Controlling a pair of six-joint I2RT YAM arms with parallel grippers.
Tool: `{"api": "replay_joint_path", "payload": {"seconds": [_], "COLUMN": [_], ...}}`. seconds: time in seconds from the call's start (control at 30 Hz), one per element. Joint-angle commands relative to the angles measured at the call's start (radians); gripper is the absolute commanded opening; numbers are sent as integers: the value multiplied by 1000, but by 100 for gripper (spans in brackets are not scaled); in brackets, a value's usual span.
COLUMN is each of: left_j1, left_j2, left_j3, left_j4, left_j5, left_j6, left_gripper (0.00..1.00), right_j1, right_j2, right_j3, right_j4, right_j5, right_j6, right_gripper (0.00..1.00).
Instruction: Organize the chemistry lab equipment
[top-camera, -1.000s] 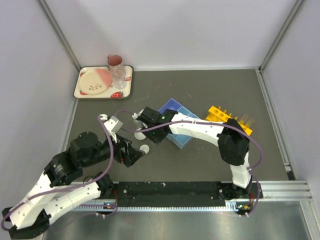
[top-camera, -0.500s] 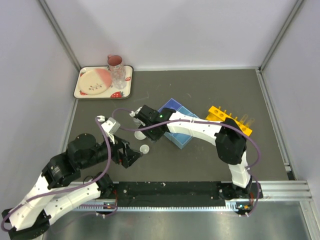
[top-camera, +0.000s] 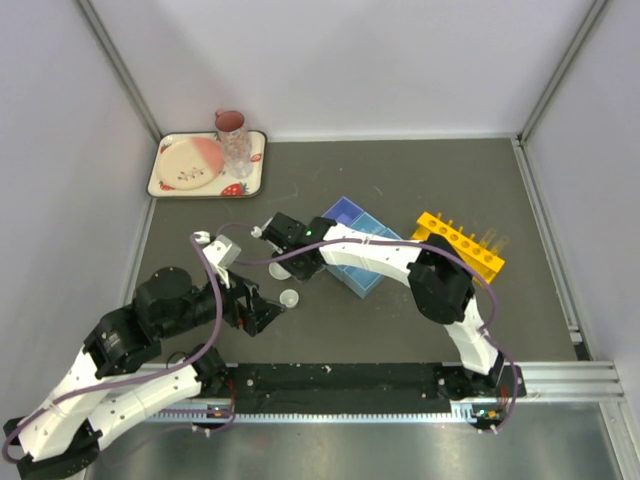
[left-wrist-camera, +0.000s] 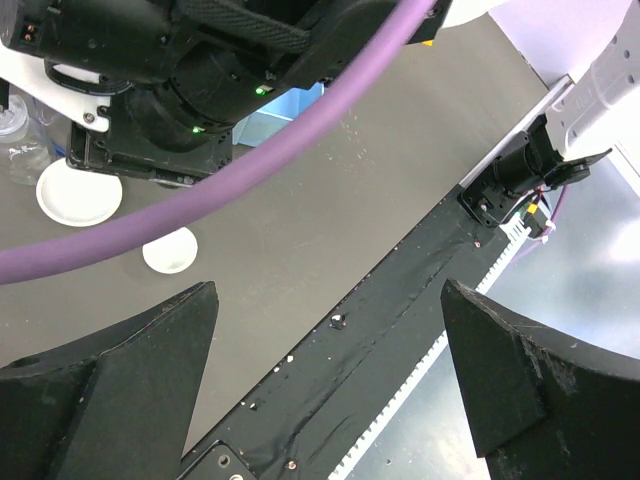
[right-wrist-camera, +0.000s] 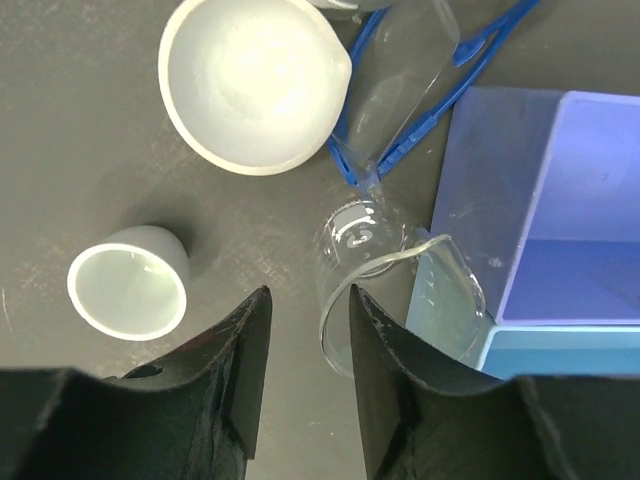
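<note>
A small clear beaker (right-wrist-camera: 385, 262) lies tilted against the blue divided tray (right-wrist-camera: 570, 190). My right gripper (right-wrist-camera: 307, 292) hangs over it, open by a narrow gap. Its right finger (right-wrist-camera: 385, 350) covers the beaker's rim, its left finger stands outside, and the beaker's left wall edge shows between them. Beyond lie a large white dish (right-wrist-camera: 250, 80), a small white dish (right-wrist-camera: 130, 285) and blue-rimmed goggles (right-wrist-camera: 420, 80). My left gripper (left-wrist-camera: 325, 290) is wide open and holds nothing, near the table's front edge beside the small dish (top-camera: 289, 297). The yellow rack (top-camera: 460, 242) stands to the right of the tray (top-camera: 345, 210).
A cream strawberry-patterned tray (top-camera: 255, 170) with a plate, a pink mug (top-camera: 231, 123) and a clear tumbler (top-camera: 238, 152) sits in the back left corner. A black strip (top-camera: 340, 380) runs along the front edge. White walls close off the sides and back.
My right gripper has shifted a little to the left and its jaws have narrowed. My left arm has hardly moved, still wide open.
</note>
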Motion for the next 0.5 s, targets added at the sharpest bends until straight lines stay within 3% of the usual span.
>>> {"api": "replay_joint_path", "payload": {"seconds": [0.0,0.17,0.47], "left_j1": [4,3,3], "left_j2": [-3,-9,-6], "left_j3": [21,22,88], "left_j4": [13,8,-44], "left_j5": [-19,-18,-47], "left_j6": [16,13,24], "left_gripper": [99,99,99], "right_j1": [2,3,5], "right_j2": [20,17,-66], "right_j3": [51,25,19], "right_j4": [13,13,-18], "right_j5": [24,41,45], "right_j6": [-24,-13,3], "right_gripper": [32,0,0]}}
